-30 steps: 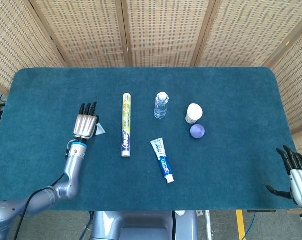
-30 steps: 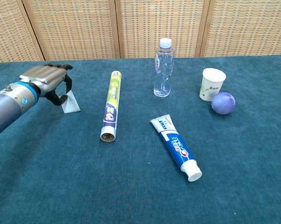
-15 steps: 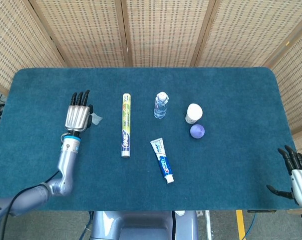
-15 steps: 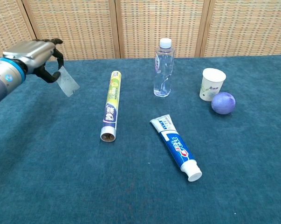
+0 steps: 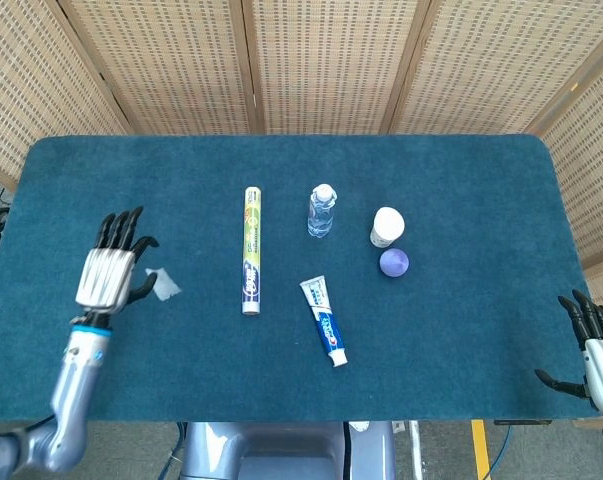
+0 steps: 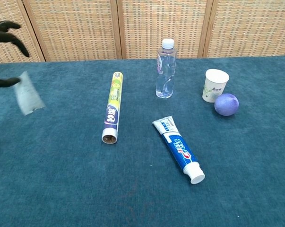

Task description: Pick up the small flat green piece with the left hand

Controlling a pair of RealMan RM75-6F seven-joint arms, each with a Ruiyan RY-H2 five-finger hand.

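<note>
**Left hand up with the flat piece at the table's left side**

From the head view, the left hand [image 5: 109, 272] sits over the left part of the blue table [image 5: 461, 330], fingers spread and pointing away from the robot. The small flat piece [image 5: 164, 286] looks pale here, touches the thumb side of the hand but is not pinched there. Bare cloth lies all round it, and the long tube [image 5: 251, 249] is well apart. The water bottle [image 5: 322, 211], white cup [image 5: 387, 226], purple ball [image 5: 394, 262] and toothpaste [image 5: 323, 321] crowd the middle. The right hand [image 5: 593, 342] hangs off the near right corner, fingers apart, holding nothing.

From the chest view, only dark fingertips [image 6: 10, 26] show at the left edge. The flat piece [image 6: 29, 93] hangs tilted just below them, clear of the cloth, its top corner at a lower dark fingertip. The upper fingers stand apart from it. Open carpet runs across to the tube [image 6: 112, 107].
</note>
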